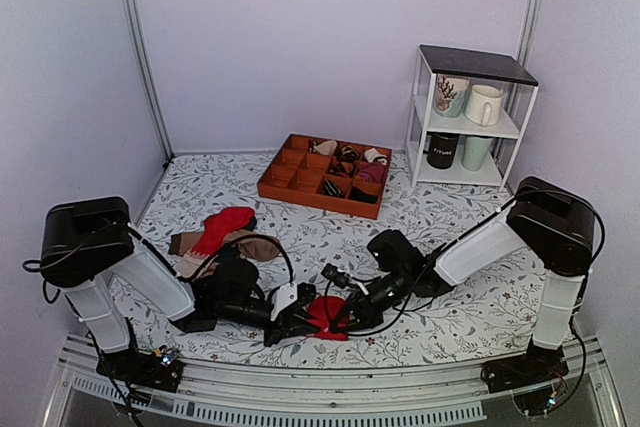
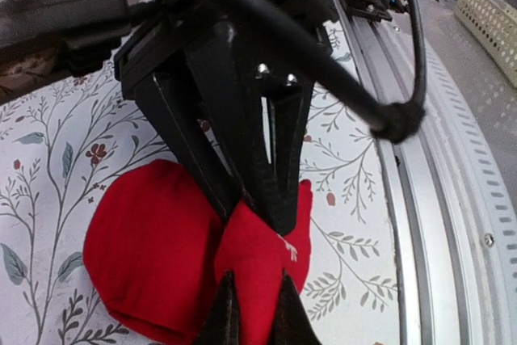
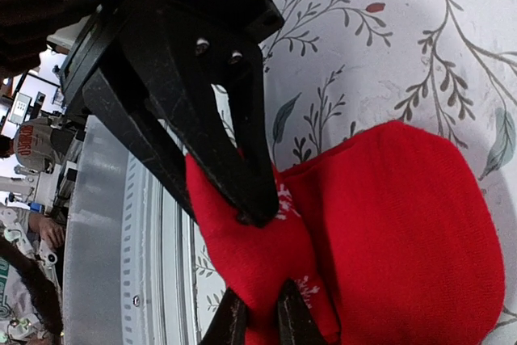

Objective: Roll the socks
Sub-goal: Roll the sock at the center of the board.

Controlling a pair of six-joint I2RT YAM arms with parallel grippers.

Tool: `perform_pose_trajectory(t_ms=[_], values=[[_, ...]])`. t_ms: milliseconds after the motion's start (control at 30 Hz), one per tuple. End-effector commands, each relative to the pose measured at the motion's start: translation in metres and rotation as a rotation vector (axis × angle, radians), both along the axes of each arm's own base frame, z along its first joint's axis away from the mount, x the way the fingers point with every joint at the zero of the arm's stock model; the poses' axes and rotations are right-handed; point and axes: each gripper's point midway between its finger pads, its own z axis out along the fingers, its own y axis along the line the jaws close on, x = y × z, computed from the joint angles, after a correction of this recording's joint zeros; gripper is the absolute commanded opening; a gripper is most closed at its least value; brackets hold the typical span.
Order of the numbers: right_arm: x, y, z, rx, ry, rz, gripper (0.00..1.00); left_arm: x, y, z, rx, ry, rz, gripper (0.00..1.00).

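Socks [image 2: 153,256]: red bundle on surface [image 1: 460,319] near front edge. Left gripper [image 2: 254,317] and right gripper [image 3: 260,321] both clamped on its fabric, tips close together. Overhead, grippers hide most of it; wrist views crop its edge.

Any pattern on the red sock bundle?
The bright red sock bundle has small white snowflake marks; clearest in right wrist view.

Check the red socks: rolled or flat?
Rolled: the socks form a rounded red bundle, not flat. One loose end sticks out, pinched by the left claw and right claw.
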Motion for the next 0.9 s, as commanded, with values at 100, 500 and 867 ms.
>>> perform_pose_trajectory(t_ms=[100,500,867], values=[[-0.008,-0.05,-0.053,-0.35,0.023,-0.077,0.25,0.014,0.008,-0.045,0.218,0.194,0.146,0.0],[0.018,-0.044,0.063,-0.027,-0.686,-0.106,0.5,-0.003,0.04,-0.089,0.438,0.447,0.247,0.0],[0.0,-0.031,0.038,-0.106,-0.98,-0.021,0.62,-0.006,0.044,-0.094,0.474,0.52,0.249,0.0]])
